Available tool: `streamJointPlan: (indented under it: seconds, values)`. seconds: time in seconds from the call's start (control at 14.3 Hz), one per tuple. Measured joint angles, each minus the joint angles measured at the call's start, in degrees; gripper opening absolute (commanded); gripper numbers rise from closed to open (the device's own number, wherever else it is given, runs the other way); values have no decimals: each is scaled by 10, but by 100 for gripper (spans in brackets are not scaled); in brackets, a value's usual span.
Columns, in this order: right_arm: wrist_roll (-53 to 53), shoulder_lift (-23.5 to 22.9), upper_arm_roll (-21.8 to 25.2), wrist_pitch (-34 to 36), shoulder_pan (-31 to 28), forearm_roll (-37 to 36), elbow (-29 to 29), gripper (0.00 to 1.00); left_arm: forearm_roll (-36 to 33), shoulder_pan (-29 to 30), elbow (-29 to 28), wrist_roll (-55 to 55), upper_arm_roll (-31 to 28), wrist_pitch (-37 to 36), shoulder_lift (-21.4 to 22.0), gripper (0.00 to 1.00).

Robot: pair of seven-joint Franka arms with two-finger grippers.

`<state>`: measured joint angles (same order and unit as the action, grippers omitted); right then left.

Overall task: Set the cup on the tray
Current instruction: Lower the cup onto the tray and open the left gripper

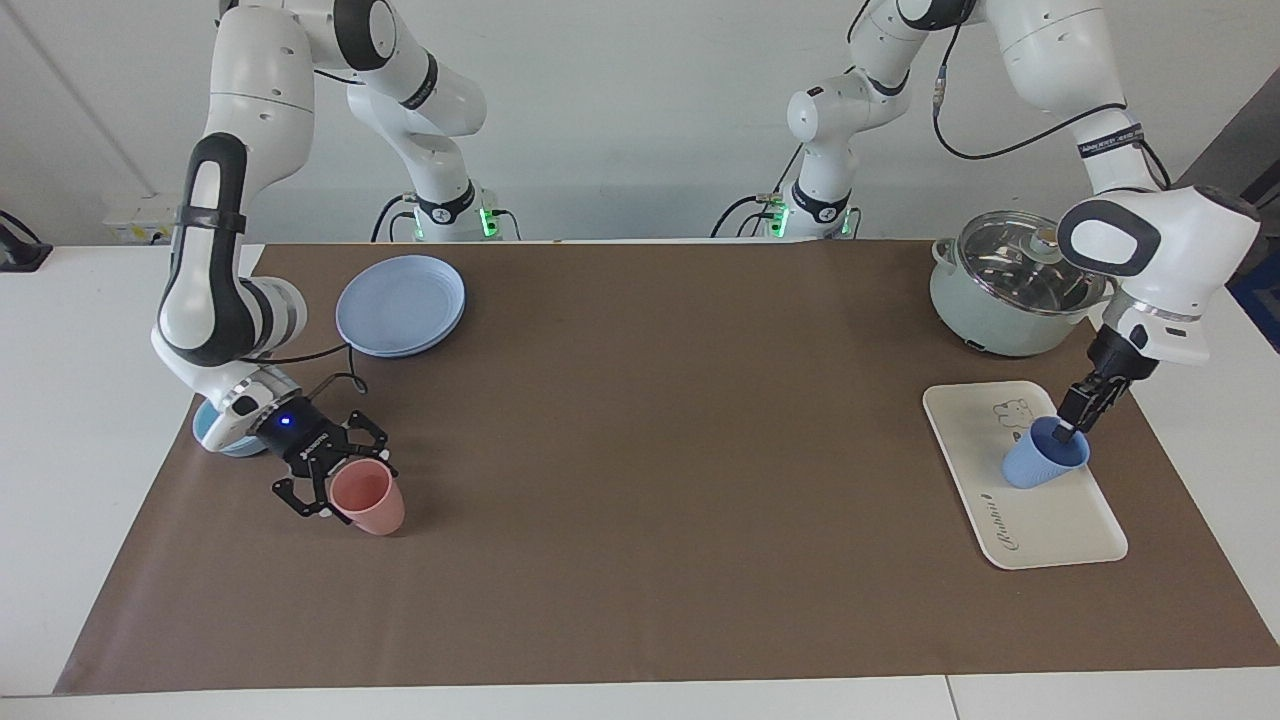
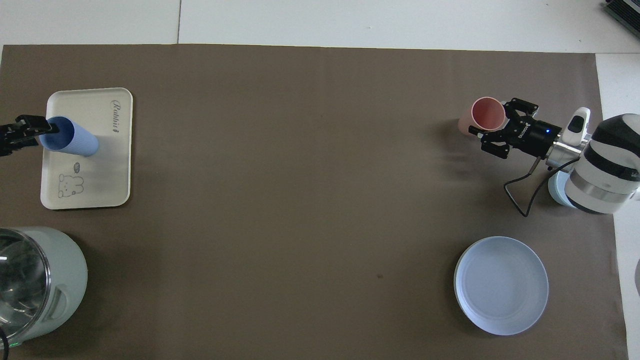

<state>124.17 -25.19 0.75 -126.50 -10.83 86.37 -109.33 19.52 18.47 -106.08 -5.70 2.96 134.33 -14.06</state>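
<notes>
Left gripper (image 1: 1070,425) is at the cup's (image 1: 1044,464) rim on the tray (image 1: 1050,530); whether it has let go, I cannot tell. Right gripper (image 1: 335,478) pinches the pink tumbler (image 1: 368,499).

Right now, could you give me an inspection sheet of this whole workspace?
Surface: brown mat lying flat on white table.
Job's things: cup standing on tray.
Clutter: pink cup, plate and bowl toward the right arm's end; lidded pot near the tray.
Hands: left hand at the cup's rim, can't tell whether it has let go; right hand shut on the pink cup's sides.
Cables: black cable loops beside the right hand.
Surroundings: white wall; a few other things at the edges of view.
</notes>
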Motion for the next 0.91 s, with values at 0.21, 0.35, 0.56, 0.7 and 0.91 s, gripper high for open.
streamJointPlan:
  seconds: [0.21,0.35,0.56,0.7,0.91]
  values:
    - [8,0,-1,0,0,0,-4,0,-63,-4,80,-1,3,-117,0,100]
    - [18,0,-1,0,0,0,-8,99,-81,-19,121,3,4,-183,0,100]
    - [21,0,-1,0,0,0,-10,100,-132,-62,177,25,6,-273,1,100]
    - [21,0,-1,0,0,0,-10,100,-179,-106,211,46,7,-329,7,100]
    - [21,0,-1,0,-1,0,-8,100,-200,-160,232,59,8,-402,44,100]
